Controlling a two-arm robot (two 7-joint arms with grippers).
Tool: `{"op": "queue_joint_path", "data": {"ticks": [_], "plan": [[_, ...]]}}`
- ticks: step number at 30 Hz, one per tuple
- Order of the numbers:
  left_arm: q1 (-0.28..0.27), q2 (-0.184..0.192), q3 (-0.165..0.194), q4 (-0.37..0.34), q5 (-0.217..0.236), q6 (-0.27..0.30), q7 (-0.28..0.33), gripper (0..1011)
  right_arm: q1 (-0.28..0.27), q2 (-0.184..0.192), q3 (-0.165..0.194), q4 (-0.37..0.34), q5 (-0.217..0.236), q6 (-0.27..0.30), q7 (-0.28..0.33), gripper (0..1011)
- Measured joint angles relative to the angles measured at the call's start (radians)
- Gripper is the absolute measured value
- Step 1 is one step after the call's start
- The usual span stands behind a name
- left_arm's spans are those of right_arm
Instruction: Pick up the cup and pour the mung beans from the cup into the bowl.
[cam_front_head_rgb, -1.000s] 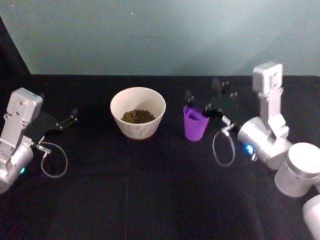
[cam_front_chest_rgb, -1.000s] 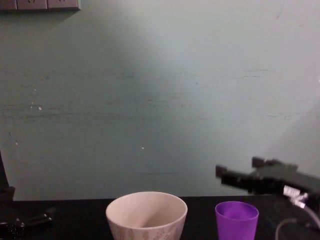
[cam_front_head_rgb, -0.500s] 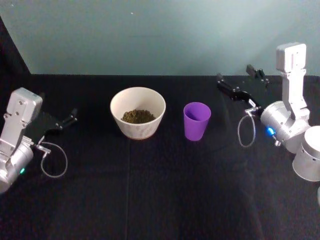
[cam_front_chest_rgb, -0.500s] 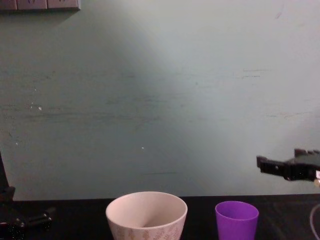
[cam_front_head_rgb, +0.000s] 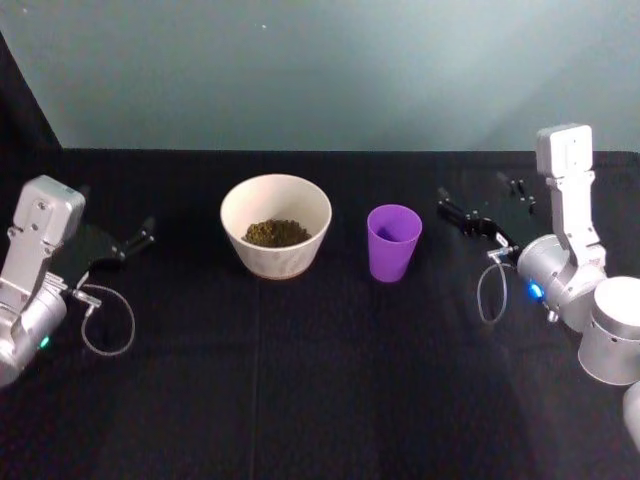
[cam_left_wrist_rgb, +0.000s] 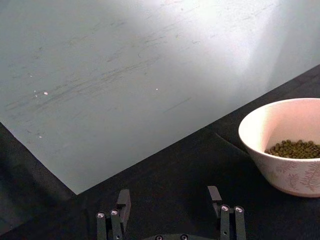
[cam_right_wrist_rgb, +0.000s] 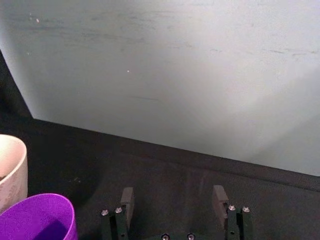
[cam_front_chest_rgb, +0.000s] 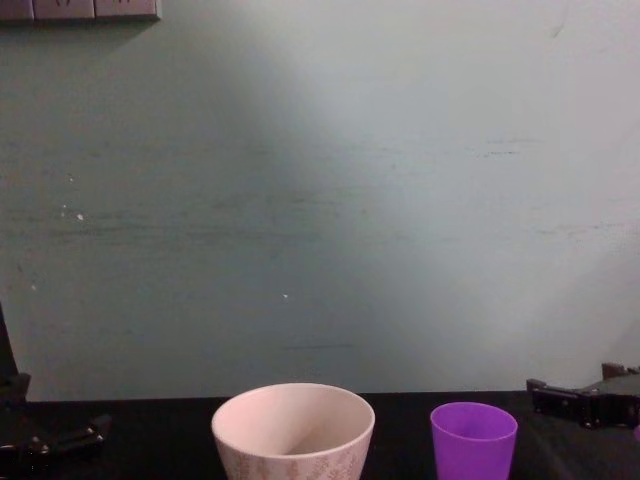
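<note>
You see the small purple plastic tumbler cup (cam_front_head_rgb: 394, 241) standing upright on the black table (cam_front_head_rgb: 300, 380), just right of the wide cream-white tapered bowl (cam_front_head_rgb: 276, 225), the 2 near each other but apart. Green-brown mung beans (cam_front_head_rgb: 276, 233) sit in the bottom of the bowl; you can't tell what's inside the cup. In the chest view the cup (cam_front_chest_rgb: 473, 440) and the bowl (cam_front_chest_rgb: 293, 432) stand side by side at the lower edge, a faint leaf pattern on the bowl's outside.

Your right gripper (cam_front_head_rgb: 482, 207) hangs right of the cup, clear of it, fingers spread wide and holding nothing. Its wrist view shows the 2 fingers (cam_right_wrist_rgb: 127, 201) apart over bare black cloth, with the cup's rim (cam_right_wrist_rgb: 37, 218) off to one side.

Your left gripper (cam_front_head_rgb: 145, 235) sits at the table's left side, well away from the bowl, also spread wide and empty; the left wrist view has its fingers (cam_left_wrist_rgb: 123, 201) apart and the bowl (cam_left_wrist_rgb: 285, 162) with beans beyond.
</note>
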Motion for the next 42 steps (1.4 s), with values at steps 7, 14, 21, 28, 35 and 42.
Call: {"op": "queue_joint_path", "data": {"ticks": [7, 14, 21, 28, 35, 42], "plan": [[0.0, 0.0, 0.0, 0.0, 0.0, 0.0, 0.0, 1000, 0.0, 0.0, 0.0, 0.001, 0.0, -0.002, 0.0, 1003], [0.0, 0.0, 0.0, 0.0, 0.0, 0.0, 0.0, 1000, 0.001, 0.001, -0.001, 0.001, -0.001, 0.0, 0.001, 1003], [0.0, 0.0, 0.0, 0.0, 0.0, 0.0, 0.0, 1000, 0.001, 0.001, -0.002, 0.001, -0.001, 0.002, 0.001, 1003], [0.0, 0.0, 0.0, 0.0, 0.0, 0.0, 0.0, 1000, 0.002, 0.001, -0.002, 0.001, -0.001, 0.002, 0.002, 1003], [0.0, 0.0, 0.0, 0.0, 0.0, 0.0, 0.0, 1000, 0.002, 0.002, -0.002, 0.001, -0.001, 0.003, 0.002, 1003], [0.0, 0.0, 0.0, 0.0, 0.0, 0.0, 0.0, 1000, 0.002, 0.002, -0.002, 0.001, -0.001, 0.003, 0.002, 1003]]}}
